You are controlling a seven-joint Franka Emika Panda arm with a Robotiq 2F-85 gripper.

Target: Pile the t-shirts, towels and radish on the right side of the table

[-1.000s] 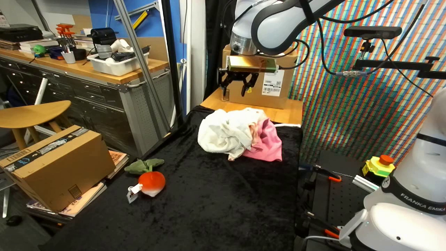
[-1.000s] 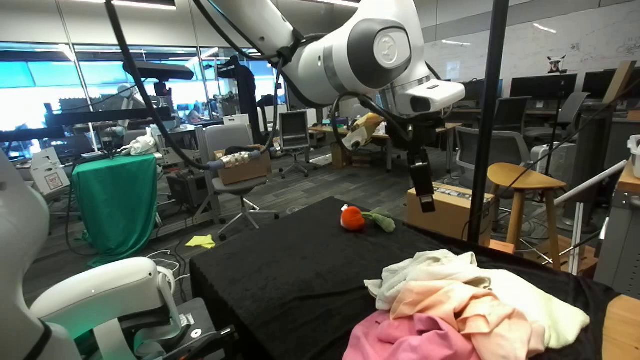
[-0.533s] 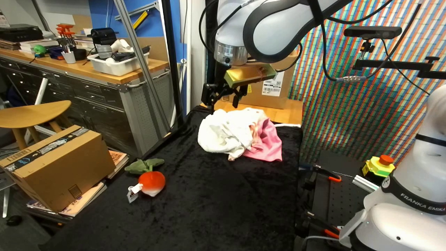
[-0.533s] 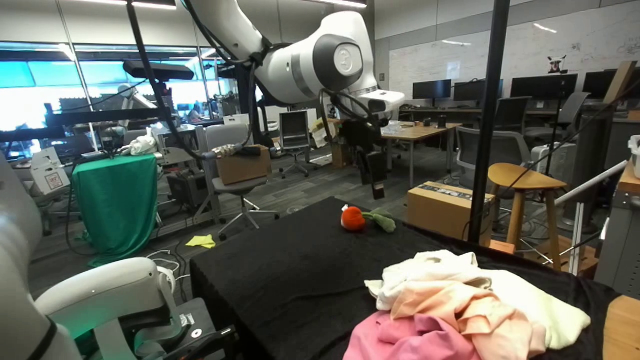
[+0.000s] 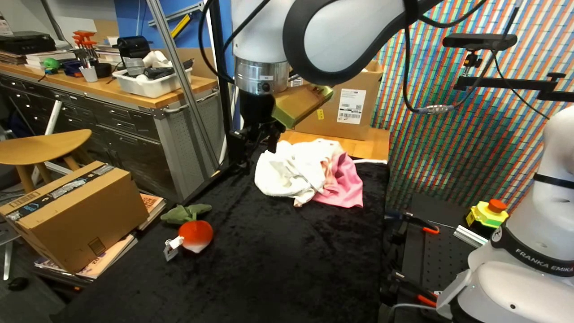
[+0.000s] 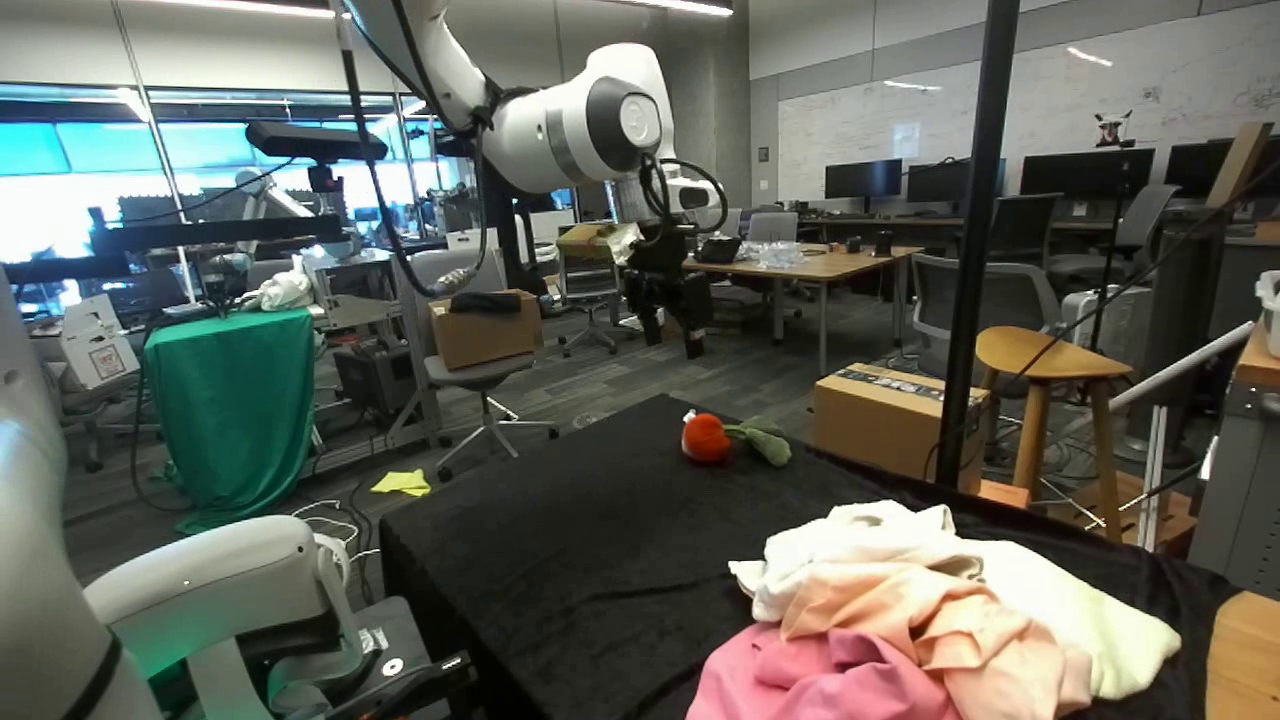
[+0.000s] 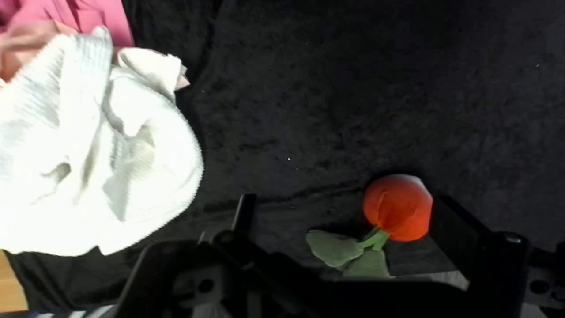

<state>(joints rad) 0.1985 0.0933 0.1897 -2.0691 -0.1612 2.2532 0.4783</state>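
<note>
The large flat table (image 5: 287,273) has a matte black, velvety top, with a pale wooden surface (image 5: 377,144) at one end. Around it, in an exterior view, are a dark, wooden-topped drawer workbench (image 5: 121,121), a taped brown cardboard box (image 5: 96,220) and a multicoloured striped curtain (image 5: 471,152); in an exterior view, bright windows (image 6: 60,190) and a long whiteboard (image 6: 860,125). The small round red toy radish (image 5: 196,231) with green cloth leaves (image 5: 177,216) lies on its side near the table edge facing the box, well apart from the crumpled white towelling (image 7: 145,176), peach fabric (image 6: 890,590) and pink fabric (image 5: 343,186) heaped together. Its leafy end points toward that edge, its white tip (image 5: 197,248) inward; in the wrist view its long axis slants, leaves to the lower left. The black two-fingered gripper (image 6: 673,342) hangs above the table, its fingers (image 7: 457,229) spread wide; in the wrist view the radish shows between them, while in both exterior views it lies below, apart from them.
</note>
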